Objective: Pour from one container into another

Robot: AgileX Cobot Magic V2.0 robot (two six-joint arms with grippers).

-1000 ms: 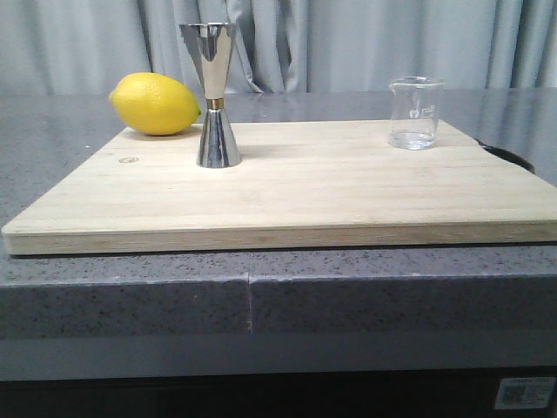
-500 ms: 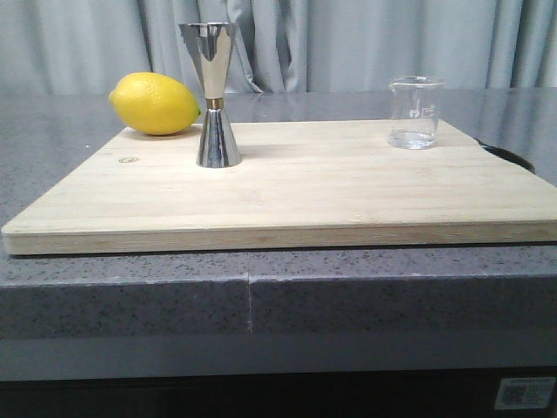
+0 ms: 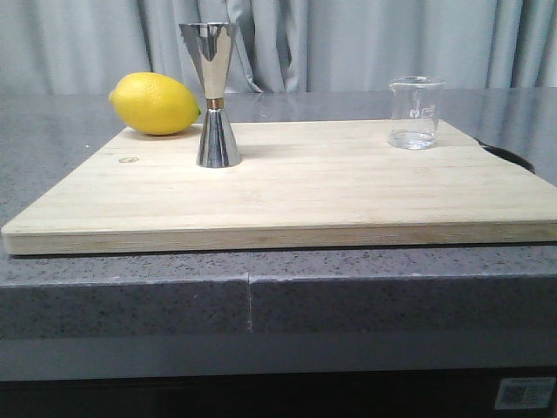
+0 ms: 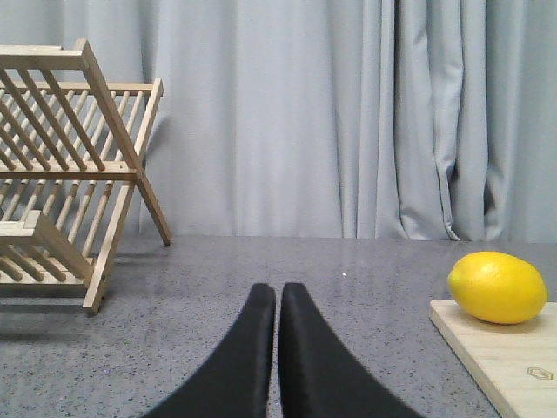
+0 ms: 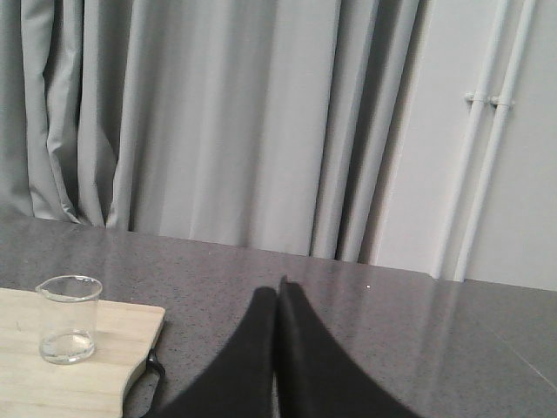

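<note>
Front view: a shiny metal jigger [image 3: 211,94] stands up tall on the left part of the wooden board [image 3: 296,196]; a small glass beaker [image 3: 415,112] stands up on the right part, near the back edge; the two are well apart w/ bare board between them. A lemon [image 3: 155,104] sits just beside the jigger, at the back left corner. Beaker looks clear, maybe a tiny bit of water at the bottom; can't see into the jigger's cup from here.

Left wrist view: left gripper [image 4: 278,300] has its two black fingers pressed together, holding nothing; it sits low over the grey counter [image 4: 261,270], off the board's left side; lemon and board corner lie to one side of it; a wooden rack [image 4: 70,174] is on the other side. So the left arm is nearer the jigger.

Right wrist view: right gripper [image 5: 277,300] is also pinched closed on nothing; the beaker lies off to its side on the board end, so the right arm is nearer that one.
</note>
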